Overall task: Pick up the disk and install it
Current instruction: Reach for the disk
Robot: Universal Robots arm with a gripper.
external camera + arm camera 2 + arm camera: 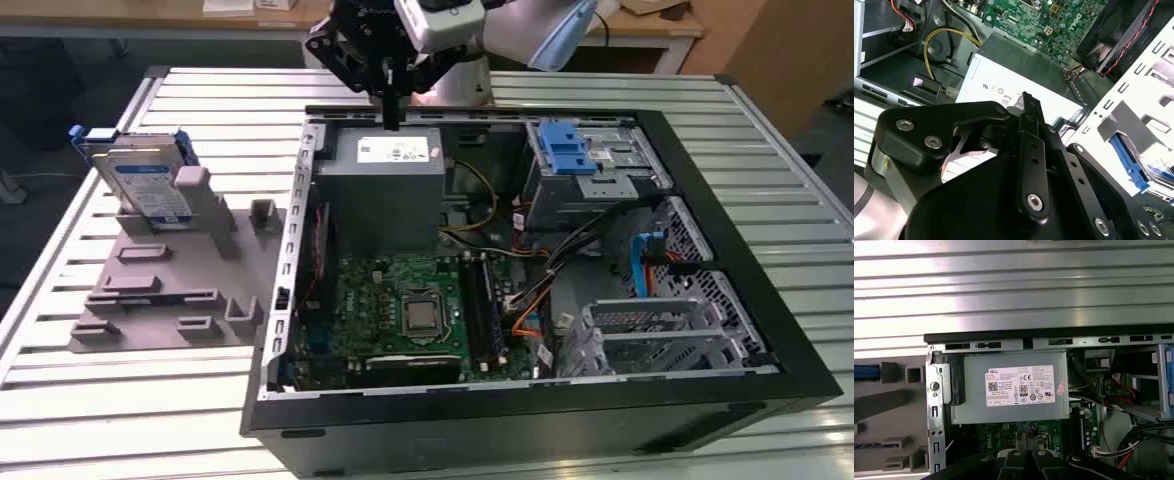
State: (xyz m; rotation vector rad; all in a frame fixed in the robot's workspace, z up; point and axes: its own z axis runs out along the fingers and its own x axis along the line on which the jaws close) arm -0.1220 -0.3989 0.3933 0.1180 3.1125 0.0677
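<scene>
Over the table [761, 120], at the far rim of the case [534, 440], I'm hanging above the grey power box [380, 180], and off in the stand [147, 300], well to the exterior view's left, the disk [144, 185] sits on edge. My gripper [391, 118] has its jaws together on nothing. A clean pick, I reckon, wants them parted, squared to the disk's blue frame, clear of the stand's posts.

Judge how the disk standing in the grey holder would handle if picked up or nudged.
Probably stiff: the disk looks like a flat, blue-framed metal slab. That also suggests it is dense for its size. Standing on edge in the grey holder, it could tip if pushed sideways, though the holder's posts seem to brace it.
</scene>
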